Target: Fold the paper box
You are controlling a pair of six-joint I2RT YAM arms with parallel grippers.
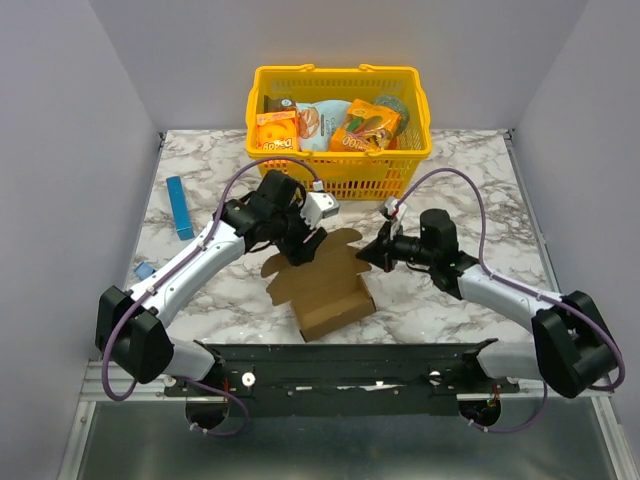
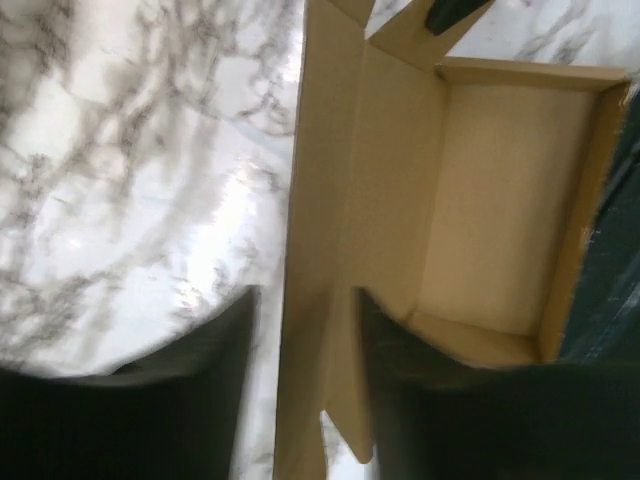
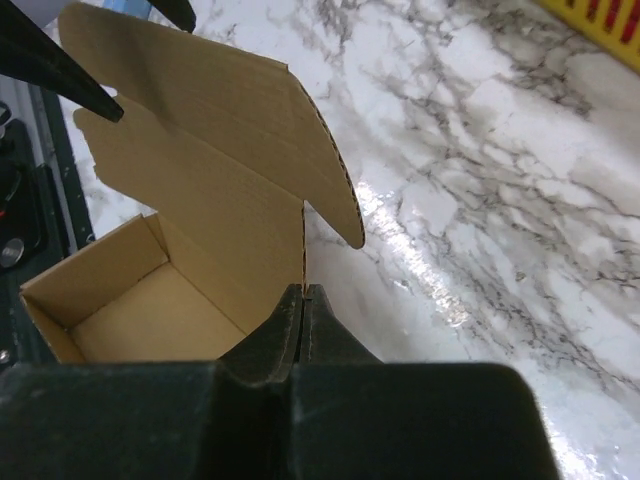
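Observation:
The paper box (image 1: 335,305) is brown cardboard: a small open tray at the table's near middle with its lid flap (image 1: 322,258) standing up behind it. My left gripper (image 1: 303,247) straddles the lid's far edge, open. In the left wrist view its fingers (image 2: 205,385) stand apart around the flap (image 2: 320,250), with marble showing in the gap. My right gripper (image 1: 367,254) is at the lid's right edge. The right wrist view shows this gripper (image 3: 303,296) shut on the thin cardboard edge of the box (image 3: 200,180).
A yellow basket (image 1: 385,172) holding orange snack boxes (image 1: 276,130) stands at the back. A slim blue box (image 1: 180,207) lies at the left, with a small blue piece (image 1: 143,270) nearer. A black rail (image 1: 340,365) runs along the near edge.

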